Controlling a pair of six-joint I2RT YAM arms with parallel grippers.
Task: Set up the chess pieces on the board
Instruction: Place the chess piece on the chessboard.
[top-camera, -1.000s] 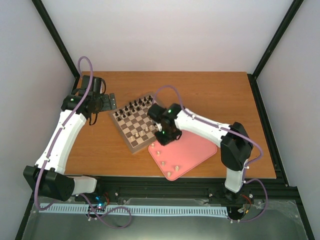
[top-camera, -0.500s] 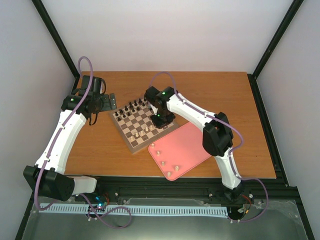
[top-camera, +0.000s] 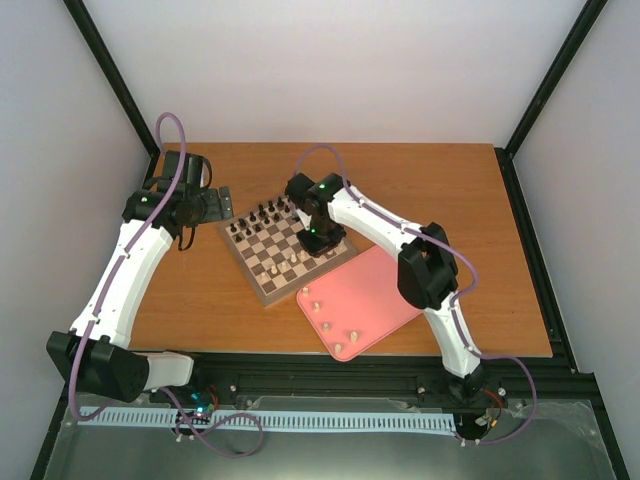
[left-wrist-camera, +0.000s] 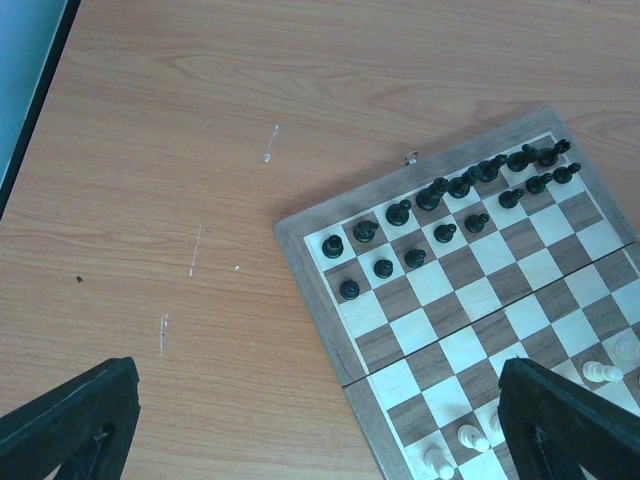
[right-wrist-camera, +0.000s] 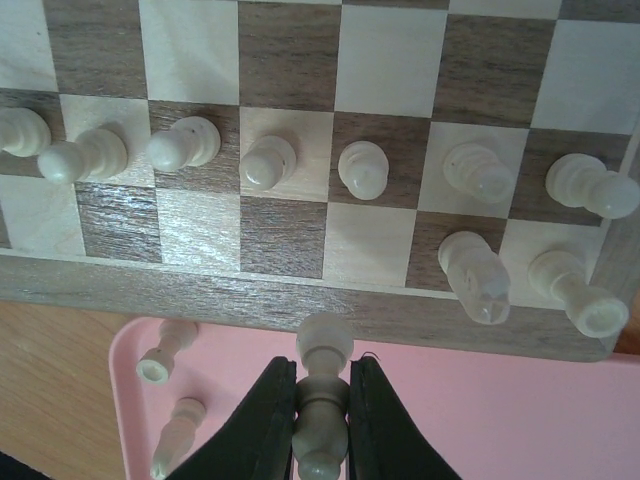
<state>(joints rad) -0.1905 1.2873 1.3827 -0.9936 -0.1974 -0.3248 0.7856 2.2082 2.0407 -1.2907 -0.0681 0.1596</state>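
My right gripper (right-wrist-camera: 322, 432) was closed on a small cream turned-wood chess piece (right-wrist-camera: 322, 350). Its dark fingers (right-wrist-camera: 268, 420) pinched the narrow waist below the rounded head. The piece looked light, hard and smooth, so likely to swivel or slip. I judged the waist the surest hold. It hung where the tan border of the square brown-and-cream checkered wooden board (right-wrist-camera: 150, 285) met the pink tray (right-wrist-camera: 500, 400). Other cream pieces (right-wrist-camera: 270, 160) stood in a row on the board. A few loose ones (right-wrist-camera: 165, 352) lay on the tray.
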